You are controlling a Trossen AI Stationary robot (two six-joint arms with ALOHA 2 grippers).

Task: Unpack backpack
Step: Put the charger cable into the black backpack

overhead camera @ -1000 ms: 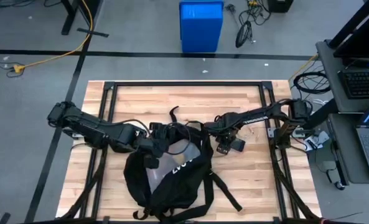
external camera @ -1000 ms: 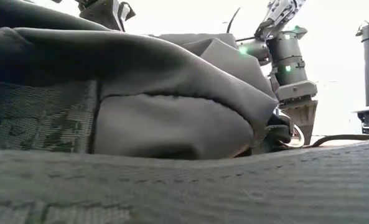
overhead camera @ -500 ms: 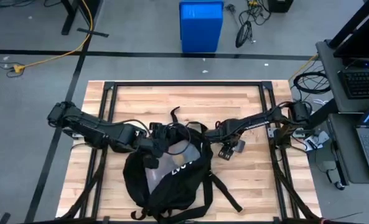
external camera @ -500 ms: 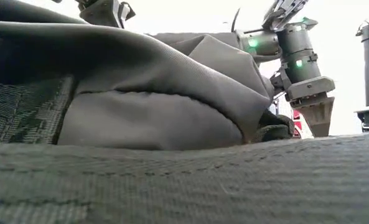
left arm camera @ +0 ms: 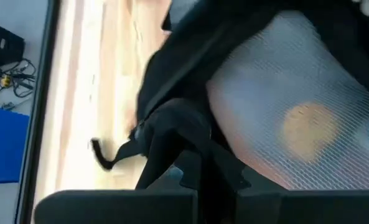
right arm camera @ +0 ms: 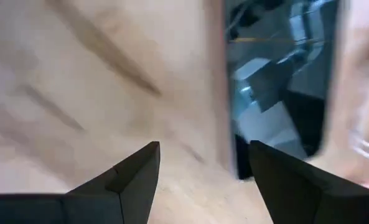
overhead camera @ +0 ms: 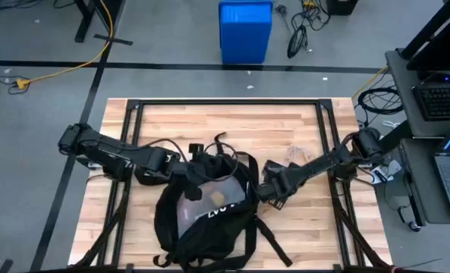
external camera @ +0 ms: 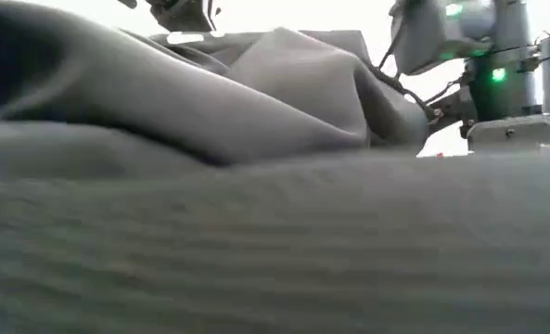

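Two arms reach the backpack point(overhead camera: 206, 216): left claw point(overhead camera: 196, 163) pinching it, right claw point(right arm camera: 200, 171) spread.

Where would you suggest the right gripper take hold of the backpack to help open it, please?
Probably the fabric edge of the opening at the backpack's top right, coming in from the right. The backpack lies flat with its mouth toward the far edge; the left gripper is at the mouth's left, and the open right gripper sits beside that right edge.
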